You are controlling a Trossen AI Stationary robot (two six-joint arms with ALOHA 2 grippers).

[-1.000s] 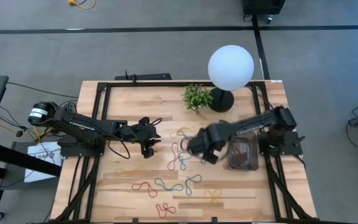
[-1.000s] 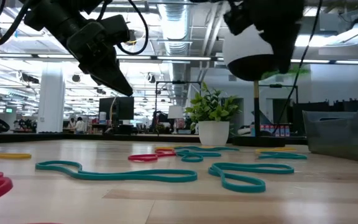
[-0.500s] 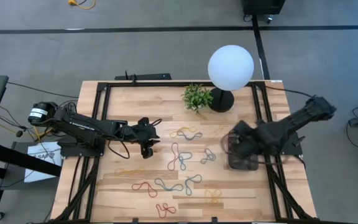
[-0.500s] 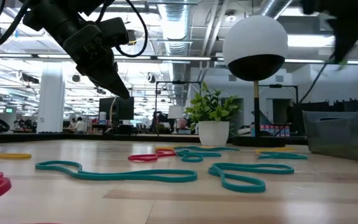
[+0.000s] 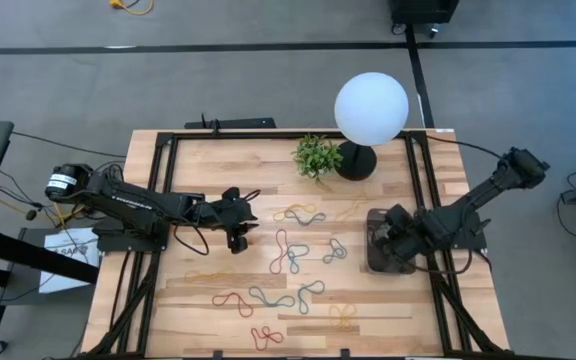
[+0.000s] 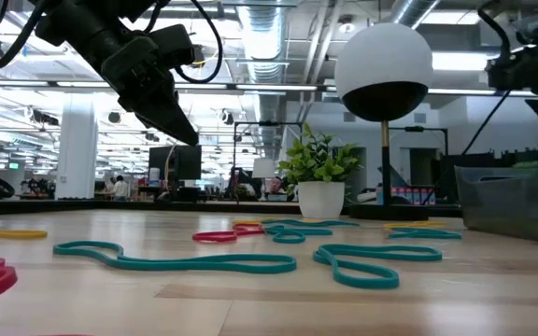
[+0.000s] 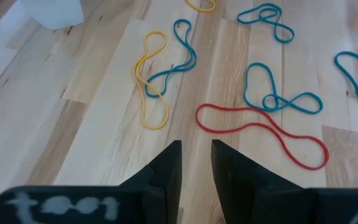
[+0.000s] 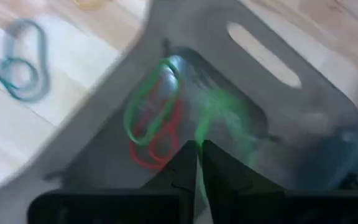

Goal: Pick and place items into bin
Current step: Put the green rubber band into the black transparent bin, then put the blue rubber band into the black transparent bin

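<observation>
Your right gripper [image 5: 392, 237] has swung from the middle of the table to over the bin [image 5: 377, 262] near the right edge, and now hangs just above its opening, fingers nearly together on a green band [image 8: 211, 134] that blurs down into the bin. A green loop [image 8: 151, 106] and a red loop [image 8: 160, 146] already lie on the bin floor. Your left gripper [image 5: 239, 232] has stayed left of centre, raised above the table [image 5: 208, 160], its fingers a narrow gap apart and holding nothing. The remaining bands [image 5: 288, 252] are spread over the middle and toward the near edge, in red, blue, yellow and orange. At the far edge stand a small plant [image 5: 316, 155] and a lamp [image 5: 370, 108] with a white globe. Beyond the table the low view shows a large open hall with ceiling lights.
</observation>
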